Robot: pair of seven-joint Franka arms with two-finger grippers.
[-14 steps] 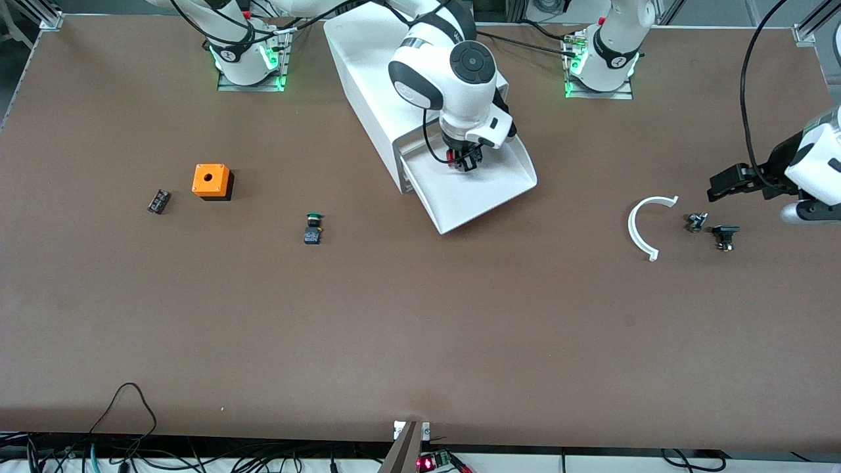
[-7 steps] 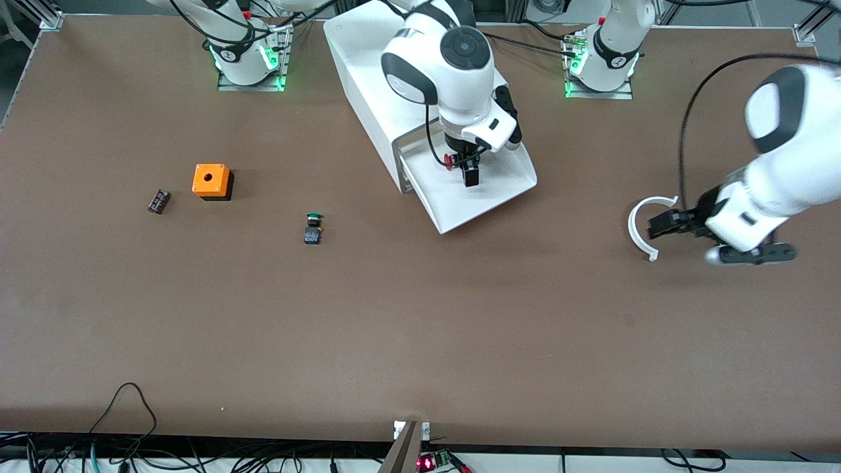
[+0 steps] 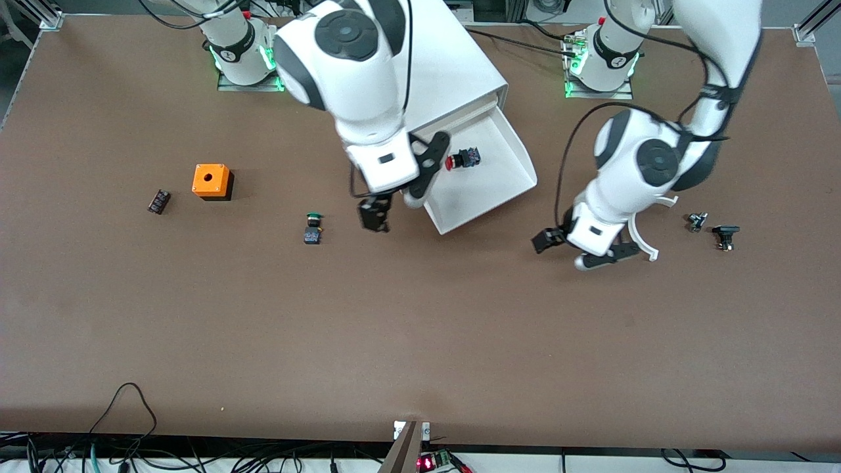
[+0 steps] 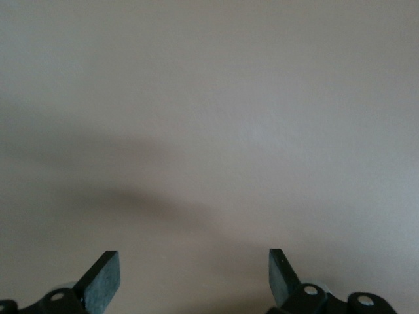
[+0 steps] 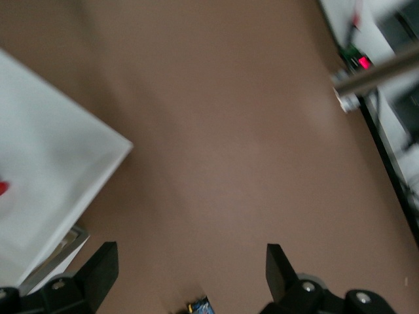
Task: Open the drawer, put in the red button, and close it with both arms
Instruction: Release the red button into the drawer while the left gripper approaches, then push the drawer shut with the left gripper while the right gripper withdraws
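Both pincers spread, empty | left pincer (image 3: 544, 240) | right pincer (image 3: 374, 215) | red button (image 3: 462, 159) in drawer (image 3: 489, 187)

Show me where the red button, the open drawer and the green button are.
red button (image 3: 462, 159), front view, on its black body beside the red cap.
drawer (image 3: 483, 190), front view, on the bare white floor of the pulled-out tray.
green button (image 3: 313, 229), front view, on its dark body below the green cap.
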